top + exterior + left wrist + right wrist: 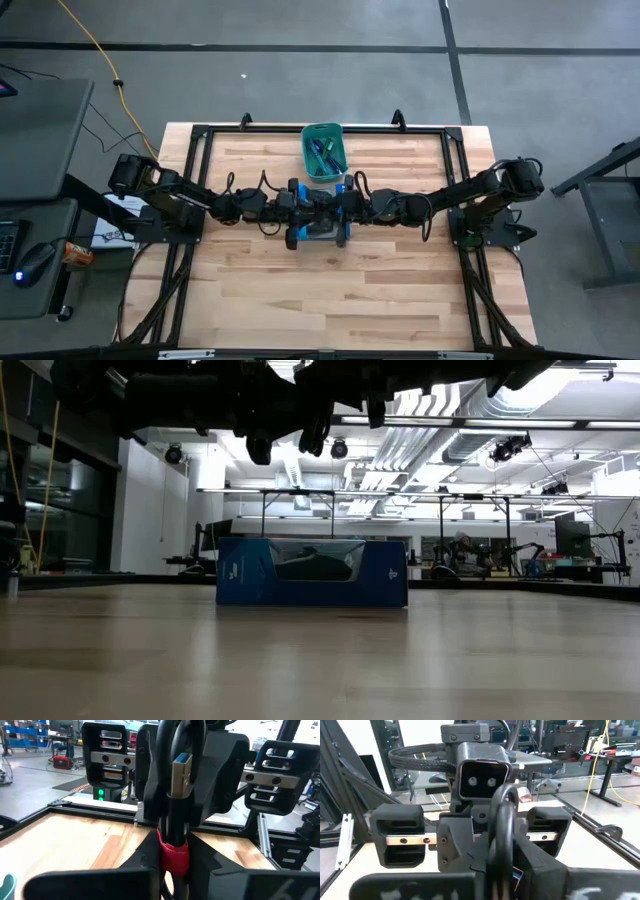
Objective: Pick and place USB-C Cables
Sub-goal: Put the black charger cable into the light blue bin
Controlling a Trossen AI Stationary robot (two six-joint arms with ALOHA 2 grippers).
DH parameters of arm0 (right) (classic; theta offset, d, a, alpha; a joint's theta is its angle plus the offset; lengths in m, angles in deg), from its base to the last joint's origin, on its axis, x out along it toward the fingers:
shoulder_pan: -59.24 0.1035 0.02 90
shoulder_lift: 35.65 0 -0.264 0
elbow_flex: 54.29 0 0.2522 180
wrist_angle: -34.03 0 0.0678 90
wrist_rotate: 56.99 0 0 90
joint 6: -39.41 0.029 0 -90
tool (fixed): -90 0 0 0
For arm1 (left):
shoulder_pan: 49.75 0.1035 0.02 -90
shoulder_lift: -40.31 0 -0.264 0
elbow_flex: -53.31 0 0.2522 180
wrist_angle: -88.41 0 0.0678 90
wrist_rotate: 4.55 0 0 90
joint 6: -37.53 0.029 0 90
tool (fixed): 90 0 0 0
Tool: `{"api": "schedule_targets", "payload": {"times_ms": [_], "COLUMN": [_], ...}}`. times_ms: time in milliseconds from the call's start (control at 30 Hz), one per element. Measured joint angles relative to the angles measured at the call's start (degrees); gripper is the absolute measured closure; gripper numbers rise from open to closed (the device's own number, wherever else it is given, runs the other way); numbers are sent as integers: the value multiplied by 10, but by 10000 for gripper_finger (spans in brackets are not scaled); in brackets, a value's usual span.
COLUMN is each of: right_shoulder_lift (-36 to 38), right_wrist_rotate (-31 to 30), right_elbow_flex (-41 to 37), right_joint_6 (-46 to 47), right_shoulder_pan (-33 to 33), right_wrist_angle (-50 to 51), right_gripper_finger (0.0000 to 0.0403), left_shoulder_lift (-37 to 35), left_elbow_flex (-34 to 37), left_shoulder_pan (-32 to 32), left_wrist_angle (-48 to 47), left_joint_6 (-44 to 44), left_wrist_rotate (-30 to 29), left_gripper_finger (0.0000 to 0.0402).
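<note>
Between the two end effectors, high above the middle of the counter, hangs the black cable, a short doubled bundle bound near one end by a red band. Its long axis runs roughly upright, across the line of the two arms. The left wrist view sees it from the side: a silver plug with a blue insert stands out just above the band, the red band sits close to the left end effector, and the dark fingers there close narrow on the bundle at the band. The right wrist view shows the looped end of the same cable between the fingers of the right end effector, a speck of red and blue low down. Both appear to pinch it, so this reads as a handover in mid-air, though which one bears the weight cannot be told.

Beyond the meeting point, toward the far edge of the counter, stands the teal bin, holding green and blue cable bundles. Directly under the end effectors lies the blue box with its dark controller picture. The bin lies just past the box, so the coming move likely turns on carrying the cable a short way outward over the rim, one end effector letting go first.
</note>
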Motion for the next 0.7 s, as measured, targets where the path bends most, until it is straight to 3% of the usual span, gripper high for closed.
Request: {"api": "schedule_targets", "payload": {"times_ms": [200, 367, 600, 700], "right_shoulder_lift": [0, 13, 87, 118], "right_wrist_rotate": [-3, -24, -64, -64], "right_elbow_flex": [0, 0, -1, -4], "right_joint_6": [14, 8, 5, 31], "right_shoulder_pan": [0, 0, 0, 1], "right_wrist_angle": [8, 44, 193, 281], "right_gripper_finger": [356, 373, 373, 372], "left_shoulder_lift": [0, -27, -154, -207], "left_elbow_flex": [0, 0, 1, 27], "left_shoulder_pan": [0, 0, 0, 0], "left_wrist_angle": [-8, -58, -252, -274], "left_joint_6": [16, 21, 32, 37], "left_wrist_rotate": [12, 0, -11, -32], "left_gripper_finger": [313, 257, 196, 186]}}
